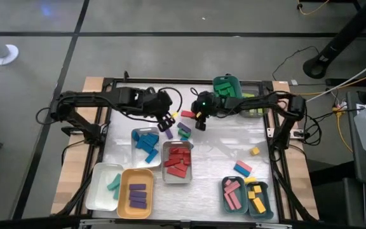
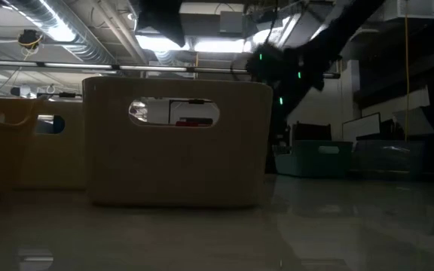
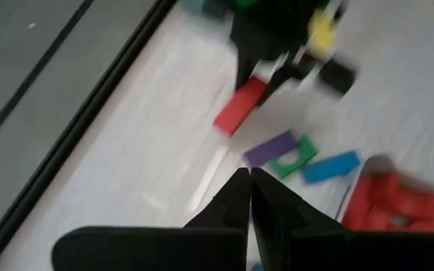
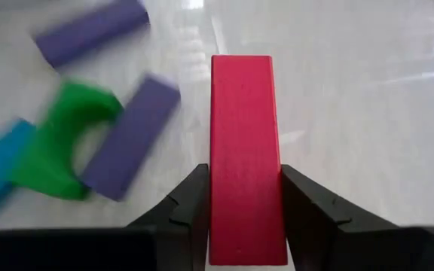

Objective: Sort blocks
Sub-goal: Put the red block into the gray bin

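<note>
The pale glossy tabletop [image 1: 221,149] sits in a black frame on a grey floor, with cables trailing off past the edge nearest the right arm; in the low view the room behind is dim, with ceiling pipes and strip lights, and a tan box with a handle slot [image 2: 175,143] fills much of that view, hiding most of the table and both grippers' fingers. The grey tray of red blocks [image 1: 177,161] serves as landmark: a tray of blue blocks [image 1: 146,144] lies just beside it on the left arm's side, a white tray [image 1: 105,186] and an orange tray [image 1: 136,193] nearer the front edge, two teal trays [image 1: 246,196] toward the right arm's front corner, and a green bin [image 1: 227,86] at the back. The right gripper [image 4: 243,199] is raised over the table behind the landmark tray, its fingers narrowed against both sides of a red rectangular block [image 4: 246,154] held off the table. Below and beside that block lie purple bars [image 4: 130,135], a green arch-shaped piece [image 4: 62,147] and a blue bar cut off at the edge. The left gripper [image 3: 249,197] hangs near the same cluster, fingers pressed together on nothing.
</note>
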Motion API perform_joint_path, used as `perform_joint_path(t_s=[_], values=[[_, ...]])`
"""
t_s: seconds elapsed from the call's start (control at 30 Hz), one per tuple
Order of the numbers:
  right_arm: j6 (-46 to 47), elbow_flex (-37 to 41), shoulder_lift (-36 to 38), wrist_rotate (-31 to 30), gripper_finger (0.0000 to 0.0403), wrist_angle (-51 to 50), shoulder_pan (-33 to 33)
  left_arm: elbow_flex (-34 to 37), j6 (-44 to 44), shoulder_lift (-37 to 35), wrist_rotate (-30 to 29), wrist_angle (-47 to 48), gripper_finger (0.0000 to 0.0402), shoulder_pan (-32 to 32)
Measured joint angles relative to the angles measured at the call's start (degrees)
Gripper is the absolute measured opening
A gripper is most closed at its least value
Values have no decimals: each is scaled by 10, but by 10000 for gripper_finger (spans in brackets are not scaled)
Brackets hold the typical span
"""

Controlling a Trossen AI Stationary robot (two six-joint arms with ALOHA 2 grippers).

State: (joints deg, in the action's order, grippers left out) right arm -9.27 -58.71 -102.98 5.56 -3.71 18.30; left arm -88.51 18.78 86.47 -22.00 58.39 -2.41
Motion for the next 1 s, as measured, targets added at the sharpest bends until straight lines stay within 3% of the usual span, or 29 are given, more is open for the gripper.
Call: perform_joint_path(t_s=[0.23, 0.57, 0.8, 1.0], values=[[-2, -66, 60, 4, 130, -112, -28, 12, 20, -2, -45, 66, 1, 15], [-2, -103, 83, 46, 133, -159, -161, 148, -16, -25, -36, 37, 1, -47], [-2, -103, 82, 45, 134, -146, -249, 222, -122, -24, 47, -83, 1, -111], [-2, -103, 82, 40, 135, -124, -285, 257, -146, -24, 55, -203, 1, -128]])
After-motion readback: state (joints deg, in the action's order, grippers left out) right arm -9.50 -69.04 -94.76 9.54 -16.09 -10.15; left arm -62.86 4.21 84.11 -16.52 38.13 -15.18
